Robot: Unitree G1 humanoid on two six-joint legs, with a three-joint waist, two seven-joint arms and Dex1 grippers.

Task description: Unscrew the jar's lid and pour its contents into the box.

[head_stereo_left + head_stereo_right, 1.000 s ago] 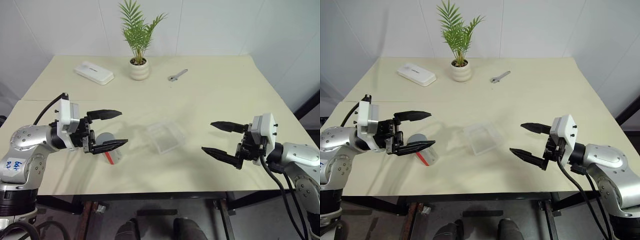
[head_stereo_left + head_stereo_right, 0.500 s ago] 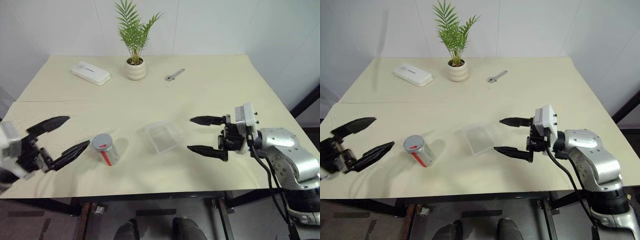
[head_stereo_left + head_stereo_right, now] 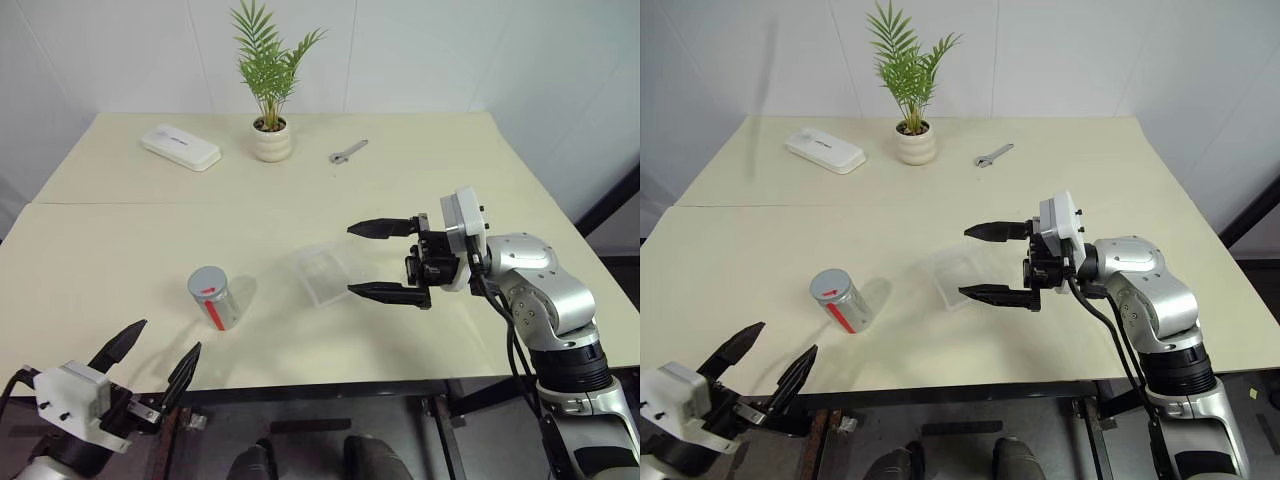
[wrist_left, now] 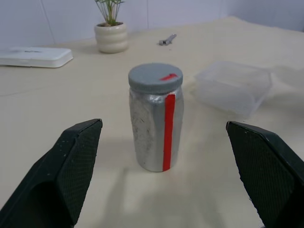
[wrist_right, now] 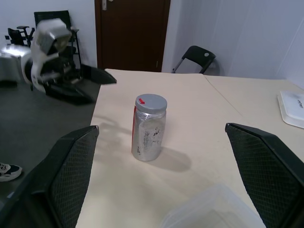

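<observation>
The jar (image 3: 213, 298) stood upright on the table (image 3: 120, 230), lid (image 4: 155, 78) screwed on, nothing touching it. My left gripper (image 3: 152, 356) hung off the near edge, jaws spread and empty, pointed level at the jar so it could take the body from the side. My right gripper (image 3: 380, 259) hovered over the box (image 3: 327, 270), also wide and holding nothing, aimed toward the jar; I judged it was placed there to reach the lid. The box lay just beside the jar, ready for the pour.
</observation>
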